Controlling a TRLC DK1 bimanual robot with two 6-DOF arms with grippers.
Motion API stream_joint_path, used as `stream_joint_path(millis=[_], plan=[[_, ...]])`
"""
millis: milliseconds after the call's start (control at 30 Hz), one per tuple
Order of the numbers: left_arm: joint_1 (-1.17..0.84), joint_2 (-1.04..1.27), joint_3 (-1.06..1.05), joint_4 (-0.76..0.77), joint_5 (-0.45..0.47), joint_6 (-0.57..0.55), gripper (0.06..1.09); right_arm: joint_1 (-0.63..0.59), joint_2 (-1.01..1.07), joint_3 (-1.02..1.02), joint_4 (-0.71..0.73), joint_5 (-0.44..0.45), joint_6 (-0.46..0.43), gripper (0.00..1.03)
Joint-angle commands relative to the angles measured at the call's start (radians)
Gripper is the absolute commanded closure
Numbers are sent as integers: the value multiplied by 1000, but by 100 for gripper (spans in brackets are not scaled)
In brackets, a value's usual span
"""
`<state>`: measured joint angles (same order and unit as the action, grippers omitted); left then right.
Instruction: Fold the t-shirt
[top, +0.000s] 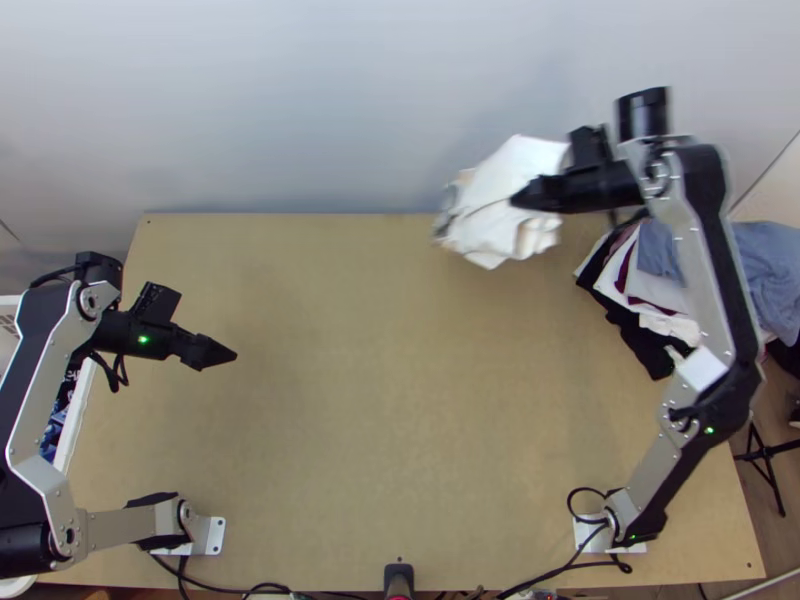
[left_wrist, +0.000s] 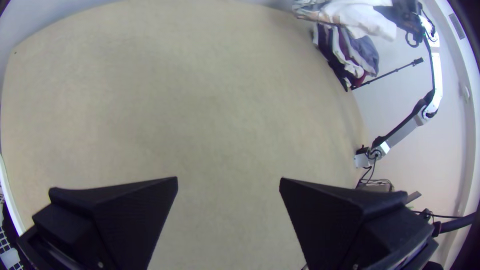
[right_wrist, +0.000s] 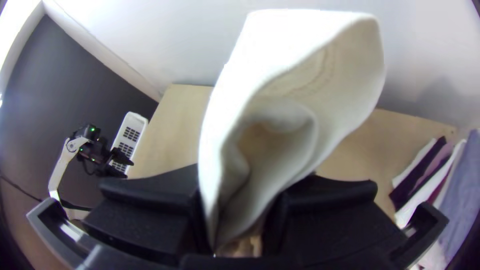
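Top view: the right fingers (top: 542, 192) carry the white t-shirt (top: 512, 168), bunched around their tips above the surface (top: 370, 400), presumably raised to go onto the clothes pile at the right. Left wrist view: the left fingers (left_wrist: 125, 215) stand wide apart, nothing between them, likely reserved for flattening. Right wrist view: fabric rises, looped, from between the clamped right fingers, probably preventing slip.

Bright, diffuse light, soft shadows, 2 dark-cornered fisheye views.
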<state>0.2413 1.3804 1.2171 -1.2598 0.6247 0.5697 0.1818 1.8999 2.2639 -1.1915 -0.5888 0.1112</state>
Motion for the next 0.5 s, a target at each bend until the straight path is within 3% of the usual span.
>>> stream_joint_path(millis=[0, 467], plan=[[-2, 17, -4, 0, 0, 25, 10, -146, -65, 49, -59, 99, -88, 100], [-10, 49, 5, 0, 0, 50, 10, -413, -150, 85, -123, 175, -295, 100]])
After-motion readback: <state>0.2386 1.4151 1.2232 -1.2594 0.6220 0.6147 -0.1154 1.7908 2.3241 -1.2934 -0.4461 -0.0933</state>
